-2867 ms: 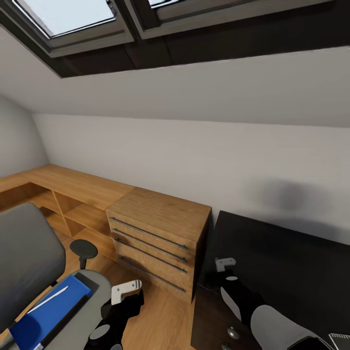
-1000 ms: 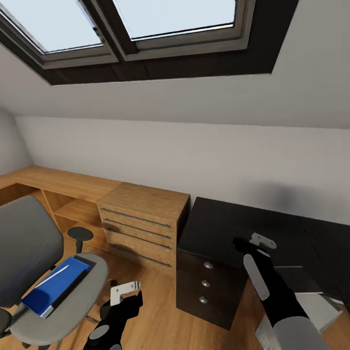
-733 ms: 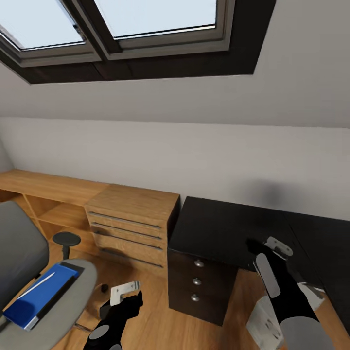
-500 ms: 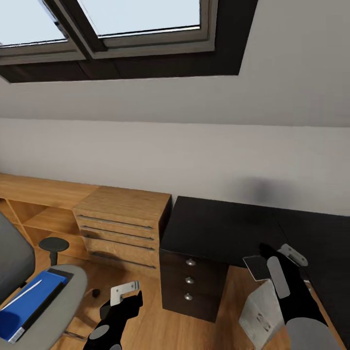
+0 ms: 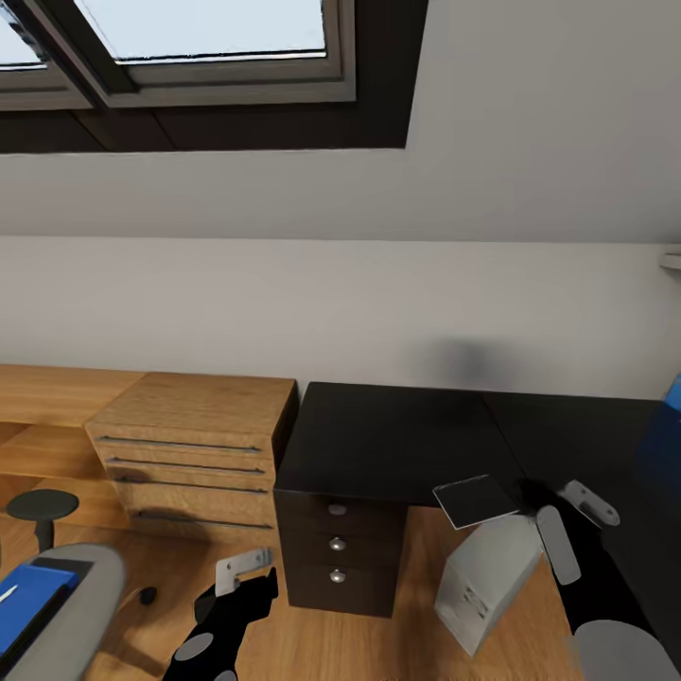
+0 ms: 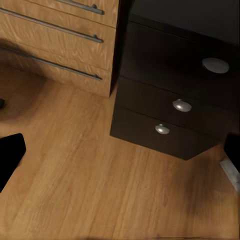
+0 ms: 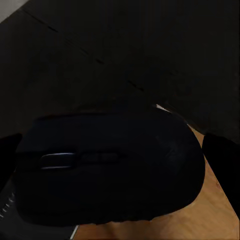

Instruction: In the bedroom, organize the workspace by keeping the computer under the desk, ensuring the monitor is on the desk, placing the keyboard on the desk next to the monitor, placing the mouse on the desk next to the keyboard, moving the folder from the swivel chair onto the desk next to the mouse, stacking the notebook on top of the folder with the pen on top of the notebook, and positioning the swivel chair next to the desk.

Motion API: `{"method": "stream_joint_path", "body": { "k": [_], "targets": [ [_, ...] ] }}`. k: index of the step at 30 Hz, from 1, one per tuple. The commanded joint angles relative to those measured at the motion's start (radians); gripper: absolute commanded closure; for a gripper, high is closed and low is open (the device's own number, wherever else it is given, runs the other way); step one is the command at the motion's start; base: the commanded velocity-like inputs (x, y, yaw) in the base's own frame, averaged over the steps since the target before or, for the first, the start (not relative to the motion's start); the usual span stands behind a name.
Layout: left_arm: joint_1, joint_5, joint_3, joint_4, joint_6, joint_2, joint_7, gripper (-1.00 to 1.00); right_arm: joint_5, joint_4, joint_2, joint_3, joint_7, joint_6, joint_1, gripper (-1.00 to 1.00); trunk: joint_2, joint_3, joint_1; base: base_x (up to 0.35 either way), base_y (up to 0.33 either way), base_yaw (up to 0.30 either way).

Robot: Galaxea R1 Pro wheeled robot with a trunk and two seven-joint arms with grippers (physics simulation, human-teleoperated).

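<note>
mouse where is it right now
The mouse sits large and close between the right gripper's fingers in the right wrist view, held over the inner edge of the black desk, above the computer.

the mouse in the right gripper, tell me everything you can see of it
The mouse is a black, matte, rounded oval that looks like plastic, with a scroll wheel set in a slot at one end. The right wrist view shows it from close up, held between the dark fingers of the right gripper. It hangs in the air above the glossy black desk, touching nothing but the fingers. In the head view it is a small dark shape at the gripper's tip, too small to tell more.
</note>
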Motion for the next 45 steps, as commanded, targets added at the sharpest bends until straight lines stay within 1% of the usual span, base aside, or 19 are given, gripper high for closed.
{"method": "stream_joint_path", "body": {
  "k": [1,3,5,7,8,9,11,12,15,17,18,20,22,24,25,28,29,33,45],
  "targets": [
    [-0.001,0.007,-0.002,0.001,0.003,0.001,0.009,-1.0,-0.001,0.006,-0.02,0.007,0.024,0.004,-0.001,1.0,-0.001,-0.001,0.0,0.0,0.0,-0.284],
    [-0.001,0.006,-0.002,0.005,0.003,0.001,0.009,-1.0,0.042,0.046,-0.083,0.04,0.11,0.005,-0.001,1.0,-0.001,-0.001,0.0,0.0,0.0,-0.291],
    [-0.001,0.006,-0.002,0.016,0.001,0.001,0.01,-1.0,0.121,0.096,-0.166,0.054,0.221,0.006,-0.001,1.0,-0.001,-0.001,0.0,0.0,0.0,-0.295],
    [-0.001,0.005,-0.004,0.107,-0.009,0.001,0.008,-1.0,0.243,0.189,-0.297,0.059,0.471,0.007,-0.001,1.0,-0.001,-0.001,0.0,0.0,0.0,-0.298],
    [-0.001,0.004,-0.005,0.141,-0.016,0.001,0.007,-1.0,0.269,0.218,-0.333,0.059,0.544,0.006,-0.001,1.0,-0.001,-0.001,0.0,0.0,0.0,-0.298],
    [-0.001,0.005,-0.006,0.225,-0.073,0.019,0.004,-1.0,0.327,0.295,-0.409,0.06,0.702,-0.001,-0.001,1.0,-0.001,-0.001,0.0,0.0,0.0,-0.298],
    [-0.001,0.006,-0.013,0.29,-0.154,0.04,0.0,-1.0,0.387,0.363,-0.446,0.06,0.769,-0.027,-0.001,1.0,-0.001,-0.001,0.0,0.0,0.0,-0.299],
    [-0.001,0.006,-0.029,0.336,-0.211,0.052,-0.001,-1.0,0.435,0.405,-0.459,0.06,0.794,-0.056,-0.001,1.0,-0.001,-0.001,0.0,0.0,0.0,-0.299],
    [-0.001,0.006,-0.079,0.408,-0.29,0.08,-0.003,-1.0,0.492,0.463,-0.467,0.06,0.82,-0.087,-0.001,1.0,-0.001,-0.001,0.0,0.0,0.0,-0.299],
    [-0.001,0.006,-0.119,0.432,-0.329,0.091,-0.003,-1.0,0.504,0.491,-0.467,0.061,0.825,-0.093,-0.001,1.0,-0.001,-0.001,0.0,0.0,0.0,-0.299],
    [-0.001,0.007,-0.161,0.456,-0.374,0.098,-0.002,-1.0,0.51,0.515,-0.467,0.061,0.827,-0.097,-0.001,1.0,-0.001,-0.001,0.0,0.0,0.0,-0.299],
    [-0.001,0.007,-0.193,0.482,-0.416,0.103,-0.002,-1.0,0.513,0.535,-0.467,0.061,0.829,-0.108,0.0,1.0,-0.001,-0.001,0.0,0.0,0.0,-0.299],
    [-0.001,0.007,-0.224,0.515,-0.455,0.106,-0.002,-1.0,0.514,0.566,-0.468,0.061,0.83,-0.152,0.0,1.0,-0.001,-0.001,0.0,0.0,0.0,-0.299],
    [-0.001,0.008,-0.246,0.557,-0.479,0.107,-0.001,-1.0,0.515,0.641,-0.467,0.061,0.83,-0.247,0.001,1.0,-0.001,-0.001,0.0,0.0,0.0,-0.299],
    [-0.001,0.008,-0.251,0.576,-0.485,0.108,0.001,-1.0,0.514,0.684,-0.464,0.061,0.83,-0.305,0.001,1.0,-0.001,-0.001,0.0,0.0,0.0,-0.294],
    [-0.001,0.008,-0.253,0.583,-0.487,0.108,0.002,-1.0,0.511,0.702,-0.461,0.062,0.83,-0.33,0.001,1.0,-0.001,-0.001,0.0,0.0,0.0,-0.159],
    [-0.001,0.008,-0.253,0.593,-0.487,0.108,0.005,-1.0,0.512,0.707,-0.442,0.061,0.826,-0.337,0.001,1.0,-0.001,-0.001,0.0,0.0,0.0,-0.025],
    [-0.001,0.005,-0.253,0.641,-0.487,0.103,0.006,-1.0,0.514,0.71,-0.405,0.059,0.821,-0.339,0.001,1.0,-0.001,-0.001,0.0,0.0,0.0,-0.01],
    [-0.001,0.004,-0.252,0.646,-0.487,0.103,0.007,-1.0,0.514,0.71,-0.405,0.06,0.81,-0.341,0.001,1.0,-0.001,-0.001,0.0,0.013,-0.014,0.0]
  ]
}}
